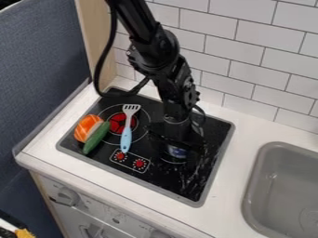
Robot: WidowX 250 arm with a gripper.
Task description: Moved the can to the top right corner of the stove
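Camera view: blue-marked can (177, 151) at right side of stove (162, 175), beneath black claw (179, 143); cannot tell how far claw is open or whether it grips can. Can probably light, stiff but dentable, slippery; best squeezed gently, evenly around mid-body.

A: Toy food tally?
B: Two pieces: one green vegetable (96, 138), one orange-and-white piece (86, 129).
A: Utensils, cans?
B: One spatula (127, 132). One can (177, 151), partly hidden.
A: Fixtures?
B: One stove (186, 186), one sink (267, 162).
A: Stove markings?
B: Two small red dials (140, 163), one red burner disc (116, 122). Total of burner rings uncertain, partly covered.
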